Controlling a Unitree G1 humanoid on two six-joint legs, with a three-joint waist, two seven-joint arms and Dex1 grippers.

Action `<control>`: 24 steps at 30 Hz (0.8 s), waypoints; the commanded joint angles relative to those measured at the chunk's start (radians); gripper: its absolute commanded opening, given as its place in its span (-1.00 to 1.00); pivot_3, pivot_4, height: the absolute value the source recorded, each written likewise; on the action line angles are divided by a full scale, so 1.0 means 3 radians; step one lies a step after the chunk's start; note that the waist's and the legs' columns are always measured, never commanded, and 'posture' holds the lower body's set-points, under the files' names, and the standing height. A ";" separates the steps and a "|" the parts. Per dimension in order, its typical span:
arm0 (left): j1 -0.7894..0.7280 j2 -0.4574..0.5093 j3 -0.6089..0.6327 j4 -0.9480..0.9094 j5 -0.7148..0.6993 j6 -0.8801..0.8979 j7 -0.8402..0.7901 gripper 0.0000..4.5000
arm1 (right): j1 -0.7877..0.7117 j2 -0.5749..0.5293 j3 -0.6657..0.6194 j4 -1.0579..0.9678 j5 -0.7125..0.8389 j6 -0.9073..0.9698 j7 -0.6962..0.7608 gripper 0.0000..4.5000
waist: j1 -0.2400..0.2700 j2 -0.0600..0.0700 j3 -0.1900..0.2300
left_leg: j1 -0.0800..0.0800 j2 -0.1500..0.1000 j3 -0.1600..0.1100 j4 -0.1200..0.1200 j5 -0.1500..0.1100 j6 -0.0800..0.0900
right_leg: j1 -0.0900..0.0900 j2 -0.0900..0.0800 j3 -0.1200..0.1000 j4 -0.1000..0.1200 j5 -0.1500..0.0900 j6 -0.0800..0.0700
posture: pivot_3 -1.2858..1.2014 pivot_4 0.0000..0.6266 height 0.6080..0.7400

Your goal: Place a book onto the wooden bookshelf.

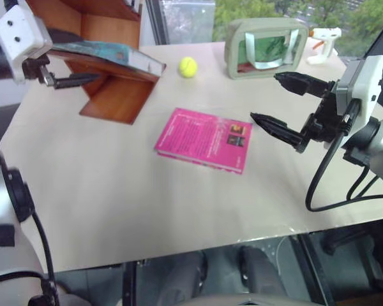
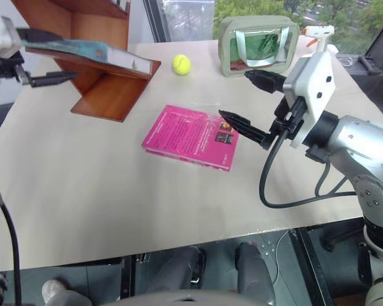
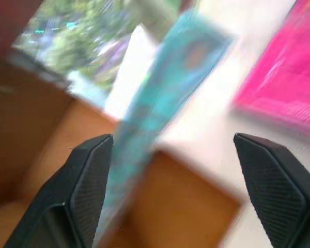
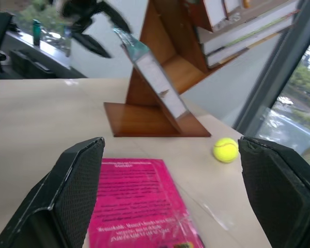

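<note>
We see the book [image 1: 108, 52] lying on a slanted board of the wooden bookshelf [image 1: 115, 95]; the left gripper [image 3: 170, 191] spread, seemingly clear of it; the right gripper [image 1: 274, 102], at three o'clock, wide and empty.

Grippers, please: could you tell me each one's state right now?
Left gripper: open, fingers apart either side of the teal-green book, not clamping it.
Right gripper: open, holding nothing.

White wrist housings, silver-grey arm shells, black cables — ribbed black fingers [image 4: 80, 196]
</note>
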 commanded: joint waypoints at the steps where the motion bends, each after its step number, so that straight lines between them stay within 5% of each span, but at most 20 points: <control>1: 0.0730 0.0028 0.0600 -0.1891 -0.1067 0.1628 0.0485 0.73 | -0.0145 -0.0085 -0.0184 0.0085 0.0089 -0.0045 0.0121 0.88 | 0.0002 -0.0002 0.0002 | 0.0000 0.0002 0.0000 -0.0001 0.0000 0.0000 | 0.0000 0.0002 0.0001 -0.0004 0.0001 0.0000 | 0.03 -0.52 1.00; 4: 0.1314 -0.0224 0.0865 -0.2943 -0.1942 0.2568 0.1108 0.37 | -0.0232 -0.0171 -0.0183 0.0178 0.0083 -0.0018 0.0217 0.88 | 0.0021 0.0002 0.0003 | 0.0001 0.0004 0.0002 0.0000 0.0000 -0.0001 | -0.0001 0.0003 0.0002 -0.0002 0.0001 0.0000 | 0.03 -0.52 1.00; 6: 0.1580 -0.0497 0.0828 -0.3354 -0.2247 0.2840 0.1525 -0.04 | -0.0286 -0.0220 -0.0187 0.0175 0.0114 0.0032 0.0235 0.88 | 0.0040 0.0011 0.0000 | 0.0009 0.0005 0.0004 -0.0002 0.0000 -0.0002 | 0.0006 0.0002 0.0004 -0.0002 0.0001 0.0000 | 0.03 -0.52 1.00; 11: 0.1540 -0.1763 0.0096 -0.3253 -0.1202 0.2145 0.2913 -0.99 | -0.0240 -0.0376 -0.0295 0.0053 0.0205 0.0196 0.0172 0.88 | 0.0161 0.0021 -0.0003 | 0.0064 0.0004 0.0012 -0.0021 0.0000 -0.0003 | 0.0055 -0.0001 0.0009 -0.0007 0.0001 -0.0001 | 0.03 -0.52 1.00; 17: 0.0860 -0.2783 -0.0308 -0.1642 0.0259 0.0800 0.4367 -0.99 | -0.0074 -0.0474 -0.0505 -0.0181 0.0423 0.0412 -0.0071 0.88 | 0.0257 0.0012 -0.0006 | 0.0069 0.0001 0.0011 -0.0019 0.0000 -0.0003 | 0.0068 -0.0002 0.0006 -0.0020 0.0008 -0.0005 | 0.03 -0.52 1.00; 20: 0.0700 -0.2953 -0.0165 -0.1266 0.0457 0.0569 0.4822 -0.99 | -0.0040 -0.0491 -0.0542 -0.0244 0.0490 0.0463 -0.0161 0.88 | 0.0246 0.0011 -0.0007 | 0.0059 0.0001 0.0017 -0.0018 0.0000 -0.0001 | 0.0055 -0.0003 0.0015 -0.0022 0.0009 -0.0004 | 0.03 -0.52 1.00; 24: 0.0714 -0.3039 -0.0111 -0.1274 0.0336 0.0469 0.4728 -0.99 | -0.0012 -0.0499 -0.0569 -0.0285 0.0579 0.0511 -0.0249 0.88 | 0.0209 0.0011 -0.0007 | 0.0033 0.0001 0.0021 -0.0019 -0.0001 0.0000 | 0.0025 -0.0003 0.0021 -0.0017 0.0009 -0.0004 | 0.03 -0.52 1.00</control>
